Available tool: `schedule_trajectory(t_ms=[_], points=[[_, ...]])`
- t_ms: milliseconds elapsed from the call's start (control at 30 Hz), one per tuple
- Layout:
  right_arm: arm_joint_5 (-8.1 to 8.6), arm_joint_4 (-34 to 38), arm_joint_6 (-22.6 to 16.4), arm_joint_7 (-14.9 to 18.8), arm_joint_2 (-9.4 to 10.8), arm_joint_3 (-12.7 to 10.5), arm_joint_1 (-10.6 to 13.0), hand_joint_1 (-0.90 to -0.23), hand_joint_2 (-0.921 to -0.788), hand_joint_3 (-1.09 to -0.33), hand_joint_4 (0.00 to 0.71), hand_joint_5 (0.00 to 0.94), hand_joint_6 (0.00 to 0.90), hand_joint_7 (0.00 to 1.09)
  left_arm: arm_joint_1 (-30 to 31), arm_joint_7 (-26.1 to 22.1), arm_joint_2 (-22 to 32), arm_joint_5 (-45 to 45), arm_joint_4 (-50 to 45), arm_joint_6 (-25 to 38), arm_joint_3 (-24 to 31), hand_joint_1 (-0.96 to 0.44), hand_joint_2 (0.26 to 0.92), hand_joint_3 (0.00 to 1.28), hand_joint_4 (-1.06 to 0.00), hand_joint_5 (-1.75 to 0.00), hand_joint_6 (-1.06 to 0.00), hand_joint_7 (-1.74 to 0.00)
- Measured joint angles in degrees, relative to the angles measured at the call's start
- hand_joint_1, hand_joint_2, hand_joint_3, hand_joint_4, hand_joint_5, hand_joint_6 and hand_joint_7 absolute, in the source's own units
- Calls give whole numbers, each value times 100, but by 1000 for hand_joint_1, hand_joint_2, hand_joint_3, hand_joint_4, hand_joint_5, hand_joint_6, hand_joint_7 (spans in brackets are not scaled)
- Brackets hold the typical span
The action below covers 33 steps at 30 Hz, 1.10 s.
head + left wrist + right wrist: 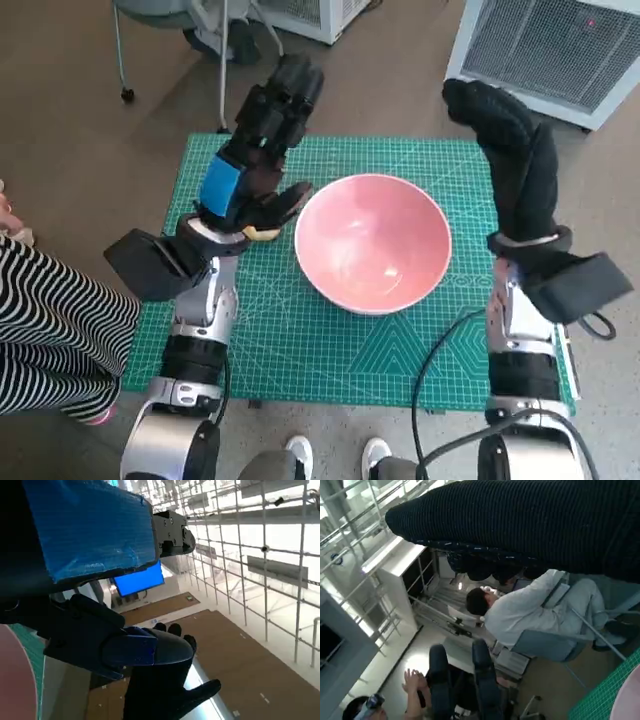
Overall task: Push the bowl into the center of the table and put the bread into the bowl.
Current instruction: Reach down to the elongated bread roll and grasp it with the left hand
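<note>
The left hand [258, 160] is raised above the mat's left side with its fingers stretched out and apart, holding nothing; under its thumb only a pale sliver of the bread [262, 234] shows, the rest hidden. The right hand [512, 150] stands upright beyond the bowl's right side, fingers together but bent over to the left, empty. The pink bowl [372, 242] sits mid-mat on the green mat [330, 350], just beside the bread, with a person in white [530, 615] seated further off.

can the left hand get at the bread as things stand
Probably yes. The bread peeks out just under the left hand, beside the bowl, and nothing lies between them; the hand looks open above it.
</note>
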Motion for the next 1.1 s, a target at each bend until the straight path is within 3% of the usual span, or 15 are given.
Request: schedule_trajectory(t_ms=[733, 1100], points=[[89, -620, 595, -3, 15, 66, 245, -750, -921, -658, 157, 2, 80, 402, -2, -191, 129, -47, -45, 143, 38, -700, 921, 383, -57, -11, 1, -332], [190, -812, 636, -3, 11, 72, 320, -750, -921, -655, 160, 3, 74, 413, -178, -279, 1017, 377, 105, 60, 181, -709, 921, 276, -89, -22, 1, -374]])
